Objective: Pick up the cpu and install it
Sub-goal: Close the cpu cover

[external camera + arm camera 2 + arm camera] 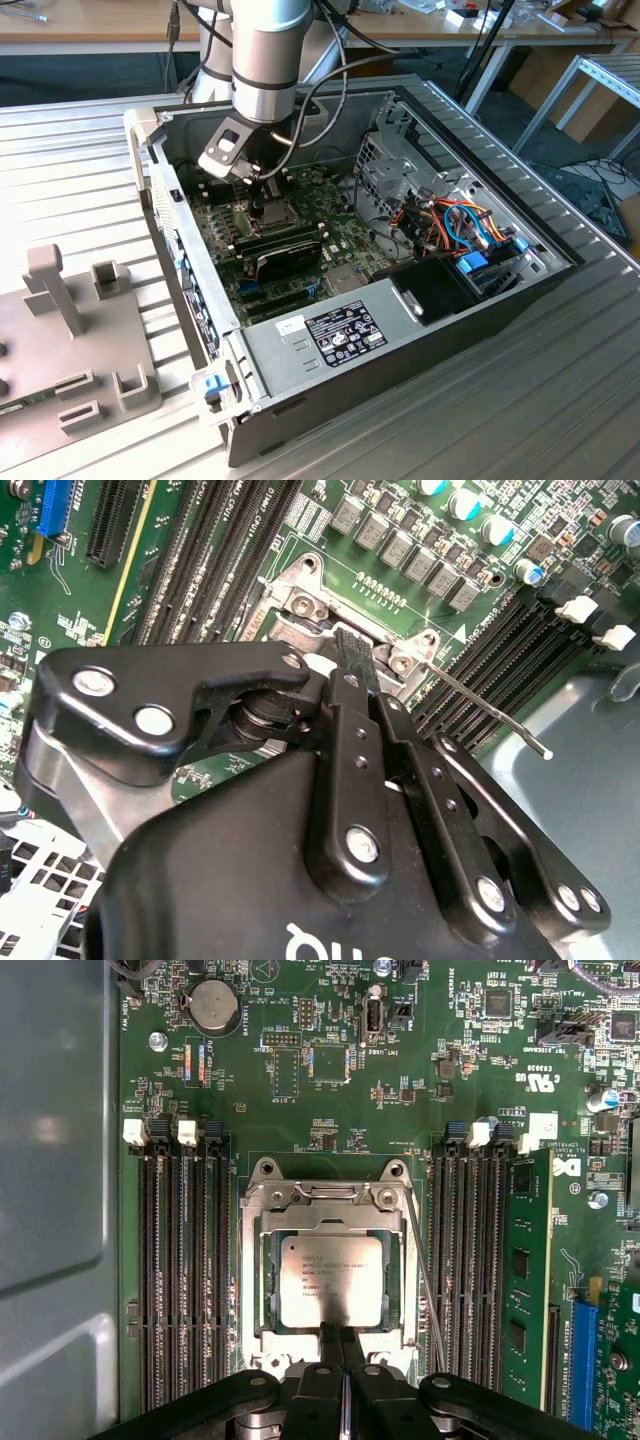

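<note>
**cpu** [330,1282] — flat square chip with a dull silver top. It lies level inside the socket frame [252,1260] near the middle of the green motherboard [330,1090], between two banks of black memory slots [180,1270].

**Gripper** [340,1336] — black, its two fingers pressed together with nothing seen between them. The tips stand at the chip's edge, on the side away from the coin-cell battery [212,1005]. In the second wrist view the gripper [352,662] reaches down over the socket frame [300,600]. Whether the tips touch the metal top cannot be told.

**Socket lever** [490,715]: thin metal rod, standing out free beside the frame.

**Memory module** [525,1290]: green, upright in a slot just beside one bank.

**Exterior view:**
- The arm [265,60] reaches down into an open computer case [420,350], with the gripper [262,195] over the board.
- The power supply [330,330] sits at the case's near edge.
- Coloured cables [460,230] lie toward the exterior view's right.
- A grey fixture [60,330] stands outside the case at the exterior view's left.
</note>
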{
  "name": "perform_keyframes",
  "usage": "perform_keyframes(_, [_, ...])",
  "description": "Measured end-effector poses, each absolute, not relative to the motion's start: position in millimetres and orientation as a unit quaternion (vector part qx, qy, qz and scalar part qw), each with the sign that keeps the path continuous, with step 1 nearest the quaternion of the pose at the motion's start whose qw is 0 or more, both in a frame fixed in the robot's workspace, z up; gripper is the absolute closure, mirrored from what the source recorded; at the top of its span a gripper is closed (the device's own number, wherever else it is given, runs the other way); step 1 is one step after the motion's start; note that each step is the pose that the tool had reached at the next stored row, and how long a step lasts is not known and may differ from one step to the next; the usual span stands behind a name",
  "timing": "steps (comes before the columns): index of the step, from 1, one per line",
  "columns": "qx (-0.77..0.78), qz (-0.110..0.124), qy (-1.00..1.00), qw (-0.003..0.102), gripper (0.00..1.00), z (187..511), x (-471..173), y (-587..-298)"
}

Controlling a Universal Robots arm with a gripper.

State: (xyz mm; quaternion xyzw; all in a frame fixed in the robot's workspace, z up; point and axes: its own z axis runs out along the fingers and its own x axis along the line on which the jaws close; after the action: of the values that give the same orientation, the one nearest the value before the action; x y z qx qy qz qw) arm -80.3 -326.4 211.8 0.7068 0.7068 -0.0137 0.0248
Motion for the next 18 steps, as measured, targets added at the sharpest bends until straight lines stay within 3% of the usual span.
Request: perform_keyframes(18, [0.707,-0.014,0.707,0.025,0.89,208.1,-80.6,-326.4])
